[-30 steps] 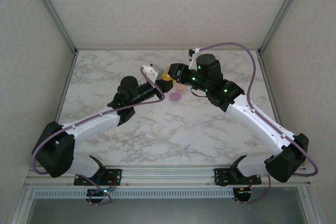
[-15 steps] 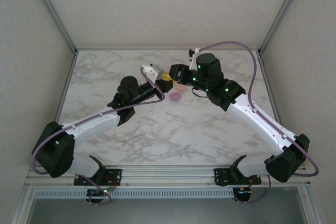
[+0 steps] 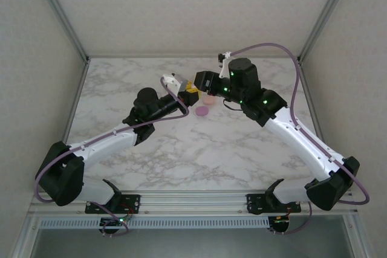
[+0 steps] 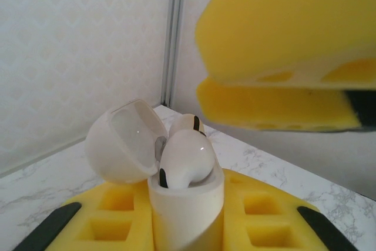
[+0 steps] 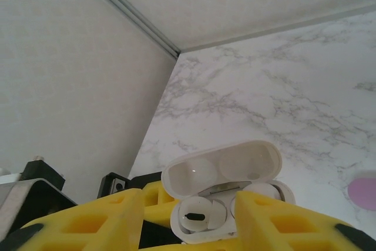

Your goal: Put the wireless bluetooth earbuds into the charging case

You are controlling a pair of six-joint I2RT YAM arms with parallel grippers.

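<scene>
Step in hand: loading the white case (image 4: 185, 204). The left fingers (image 4: 111, 216) are closed on the case body and hold it clear of the bench (image 3: 181, 149), toward the far edge and about midway along it. The lid (image 4: 120, 142) is swung open.

One white earbud (image 4: 185, 158) sits in the near socket but stands proud of the rim. It looks placed rather than pushed home. A second earbud (image 4: 187, 123) shows just behind it.

The right fingers (image 5: 88, 221) stand parted just beside the case opening and grip nothing.

Next move, as judged: the proud earbud needs a light press straight down into its socket while the left grip holds steady. The lid can be shut only after that.

Hard to make out:
- In the right wrist view one finger covers the far socket, so seating there cannot be confirmed.
- A purple piece (image 3: 202, 111) and a peach piece (image 3: 208, 98) lie on the bench near the case. They are too small to identify as buds or cases.
</scene>
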